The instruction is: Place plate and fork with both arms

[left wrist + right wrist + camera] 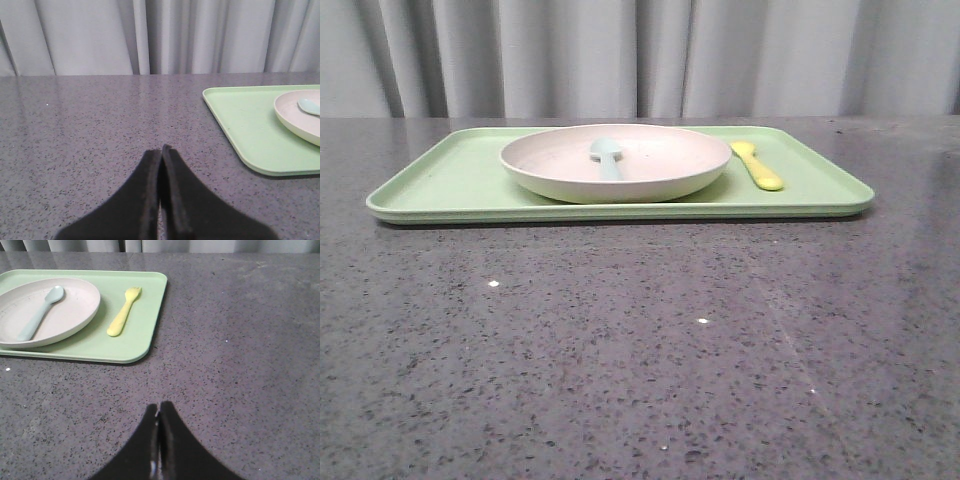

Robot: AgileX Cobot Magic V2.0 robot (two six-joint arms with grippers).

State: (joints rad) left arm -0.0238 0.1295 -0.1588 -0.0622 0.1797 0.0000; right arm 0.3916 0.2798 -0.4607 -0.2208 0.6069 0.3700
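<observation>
The plate (650, 172) sits on the light-green tray (450, 190) at the far middle of the table. It also shows in the left wrist view (295, 116) and the right wrist view (65, 315). The yellow fork (758, 165) lies on the tray right of the plate, seen too in the right wrist view (124, 311). My left gripper (161, 149) is shut and empty over bare table left of the tray. My right gripper (159, 406) is shut and empty over bare table, nearer than the tray's right corner. Neither gripper shows in the front view.
A pale blue-green spoon (607, 156) lies inside the plate, also in the right wrist view (39, 315). The dark speckled tabletop (640, 340) spreads around the tray. A grey curtain (640, 55) hangs behind the table's far edge.
</observation>
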